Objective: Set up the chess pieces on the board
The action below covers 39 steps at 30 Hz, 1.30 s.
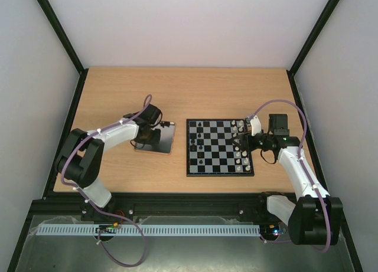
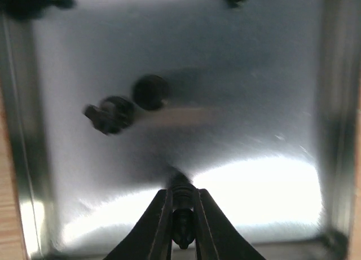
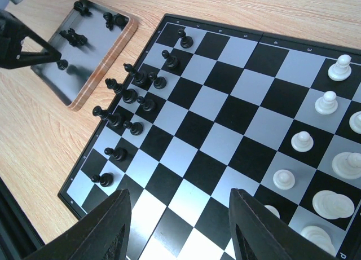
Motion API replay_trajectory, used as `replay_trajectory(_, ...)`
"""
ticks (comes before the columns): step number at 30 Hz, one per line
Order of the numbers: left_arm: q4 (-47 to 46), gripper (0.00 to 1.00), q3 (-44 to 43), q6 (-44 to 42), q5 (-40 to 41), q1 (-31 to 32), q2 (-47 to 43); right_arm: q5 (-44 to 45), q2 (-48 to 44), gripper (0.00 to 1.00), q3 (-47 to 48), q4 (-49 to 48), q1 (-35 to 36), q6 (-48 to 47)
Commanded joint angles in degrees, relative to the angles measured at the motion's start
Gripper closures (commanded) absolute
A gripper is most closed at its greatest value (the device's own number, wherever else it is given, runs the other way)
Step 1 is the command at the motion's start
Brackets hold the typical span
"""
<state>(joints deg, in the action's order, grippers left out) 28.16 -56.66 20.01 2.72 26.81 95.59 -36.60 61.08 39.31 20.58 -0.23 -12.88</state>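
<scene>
My left gripper (image 2: 181, 206) is shut on a small black chess piece (image 2: 182, 223), pinched upright between its fingers just above the shiny grey tray (image 2: 254, 102). Several more black pieces (image 2: 110, 114) lie in the tray ahead of it. In the top view this gripper (image 1: 155, 130) hangs over the tray (image 1: 167, 147), left of the board (image 1: 220, 166). My right gripper (image 3: 180, 195) stands open and holds nothing above the board's (image 3: 225, 119) near squares. Several black pieces (image 3: 130, 93) stand on the board's left columns.
White pieces (image 3: 327, 102) stand along the board's right side. In the right wrist view the tray (image 3: 107, 68) with its metal rim lies past the board's left edge and holds several loose black pieces (image 3: 73, 37). Black frame posts and walls enclose the table (image 1: 118, 95).
</scene>
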Motion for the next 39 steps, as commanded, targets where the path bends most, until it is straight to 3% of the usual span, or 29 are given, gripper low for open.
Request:
replay_trajectory(1, 4.06, 0.9, 0.71, 1.06, 0.74, 3.97, -4.33, -1.01, 0.0, 0.51, -0.46, 0.65, 0.23, -0.75)
replay_trajectory(7, 4.19, 0.9, -2.69, -0.42, -2.61, 11.32, -6.0, -1.0, -0.08, 0.51, -0.46, 0.6, 0.23, -0.74)
replay_trajectory(15, 4.38, 0.9, -10.78, -0.77, -3.8, 20.65, -0.67, -0.38, -0.59, 0.52, -0.47, 0.63, 0.23, -0.74)
replay_trajectory(28, 6.35, 0.9, -18.04, -2.24, -1.76, 27.63, 7.9, -0.36, -0.7, 0.51, -0.53, 0.53, 0.23, -0.84)
replay_trajectory(39, 5.53, 0.9, -18.78, -2.6, -0.44, 28.39, 11.74, -0.34, -0.78, 0.51, -0.42, 0.66, 0.23, -0.84)
